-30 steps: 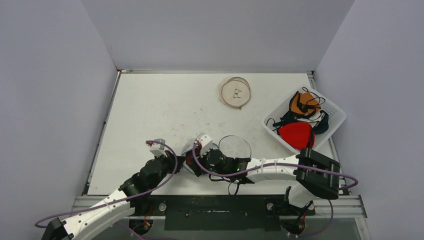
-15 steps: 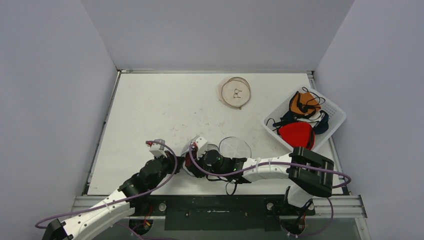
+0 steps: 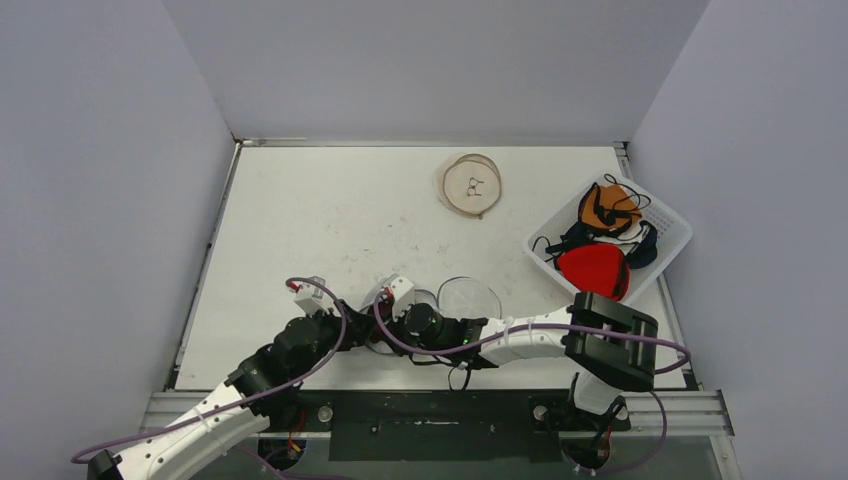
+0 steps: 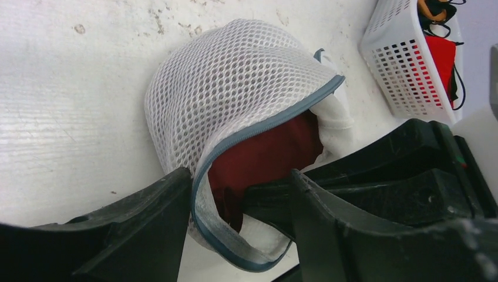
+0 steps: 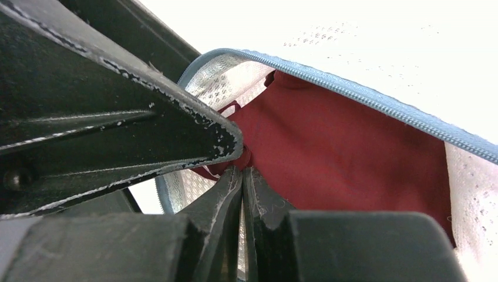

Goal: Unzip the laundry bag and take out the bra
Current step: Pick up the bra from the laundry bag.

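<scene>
Right, the laundry bag (image 4: 235, 88) lies on the table (image 3: 300, 220) at its near edge, about the middle, wedged between both arms, zip open and mouth gaping. The red bra (image 4: 264, 158) is inside, showing through that mouth. The right gripper (image 5: 242, 176) reaches in from the right, its jaws pressed tight together on a fold of the red fabric. The left gripper (image 4: 235, 179) has jaws spread wide, straddling the bag's grey zipper rim. The white basket (image 4: 399, 70) stands off to the far right.
</scene>
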`<state>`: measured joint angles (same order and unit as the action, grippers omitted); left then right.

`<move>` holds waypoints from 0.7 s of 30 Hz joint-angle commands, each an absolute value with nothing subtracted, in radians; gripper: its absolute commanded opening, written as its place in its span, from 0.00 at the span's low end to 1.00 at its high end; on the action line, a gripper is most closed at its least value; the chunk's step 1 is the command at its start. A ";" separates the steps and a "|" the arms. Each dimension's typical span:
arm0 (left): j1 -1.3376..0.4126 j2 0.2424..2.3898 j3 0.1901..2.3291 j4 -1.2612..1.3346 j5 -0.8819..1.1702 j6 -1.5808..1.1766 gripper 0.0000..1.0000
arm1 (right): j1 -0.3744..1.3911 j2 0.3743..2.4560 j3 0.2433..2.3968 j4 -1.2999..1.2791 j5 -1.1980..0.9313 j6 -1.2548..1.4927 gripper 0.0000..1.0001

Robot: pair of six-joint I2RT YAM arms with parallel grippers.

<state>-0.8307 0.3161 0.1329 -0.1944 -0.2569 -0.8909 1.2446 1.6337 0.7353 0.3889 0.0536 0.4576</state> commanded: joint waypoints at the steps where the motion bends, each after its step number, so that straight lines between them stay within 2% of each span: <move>1: -0.836 0.317 0.178 -0.279 -0.219 -0.954 0.55 | 1.259 1.643 0.748 0.445 0.129 0.452 0.05; 6: -0.836 0.370 0.173 -0.290 -0.236 -0.955 0.32 | 1.272 1.627 0.729 0.462 0.168 0.453 0.05; 9: -0.836 0.408 0.183 -0.302 -0.256 -0.941 0.08 | 1.279 1.601 0.709 0.465 0.203 0.456 0.05; 11: -0.837 0.423 0.184 -0.302 -0.269 -0.920 0.00 | 1.279 1.585 0.695 0.471 0.213 0.457 0.05; 17: -0.838 0.438 0.175 -0.289 -0.300 -0.886 0.00 | 1.288 1.551 0.673 0.490 0.208 0.451 0.06; 21: -0.845 0.450 0.166 -0.260 -0.299 -0.878 0.00 | 1.305 1.545 0.691 0.493 0.209 0.430 0.36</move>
<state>-0.8330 0.4374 0.1375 -0.2943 -0.2741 -0.9085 1.2819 1.5921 0.6712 0.4206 0.1822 0.4564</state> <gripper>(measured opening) 0.021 0.249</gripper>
